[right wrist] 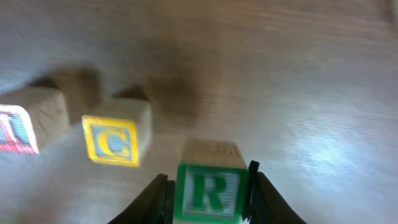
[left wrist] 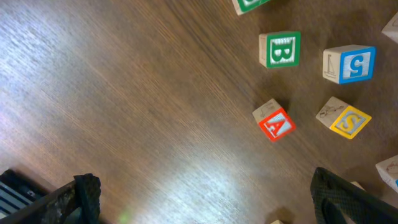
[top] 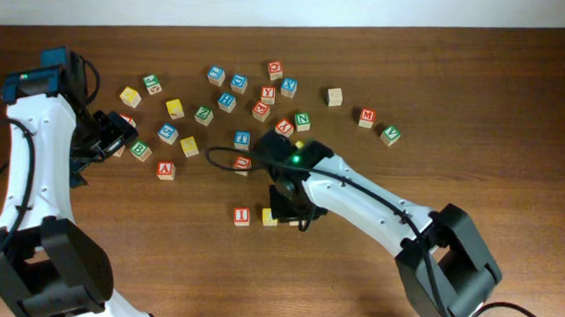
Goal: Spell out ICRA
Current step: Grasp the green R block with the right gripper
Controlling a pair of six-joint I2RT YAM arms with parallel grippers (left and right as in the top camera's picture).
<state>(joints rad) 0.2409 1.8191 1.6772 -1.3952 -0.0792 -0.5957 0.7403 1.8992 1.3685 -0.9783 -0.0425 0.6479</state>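
Note:
My right gripper (right wrist: 208, 194) is shut on the green "R" cube (right wrist: 210, 190), with one finger on each side of it. Just left of it on the table stand the yellow "C" cube (right wrist: 113, 140) and the red "I" cube (right wrist: 25, 127); overhead, the red "I" cube (top: 242, 215) and yellow "C" cube (top: 269, 217) sit side by side, and my right gripper (top: 294, 216) hides the "R". The red "A" cube (top: 165, 170) lies apart at the left, and in the left wrist view the "A" cube (left wrist: 274, 121) lies ahead of my left gripper (left wrist: 211, 208), which is wide open and holds nothing.
Several other letter cubes are scattered across the back middle of the table (top: 458, 80), among them a red "M" (top: 366, 116) and a plain-faced cube (top: 334, 97). A green "B" (left wrist: 280, 50), a blue cube (left wrist: 349, 64) and a yellow cube (left wrist: 345, 118) lie near the "A".

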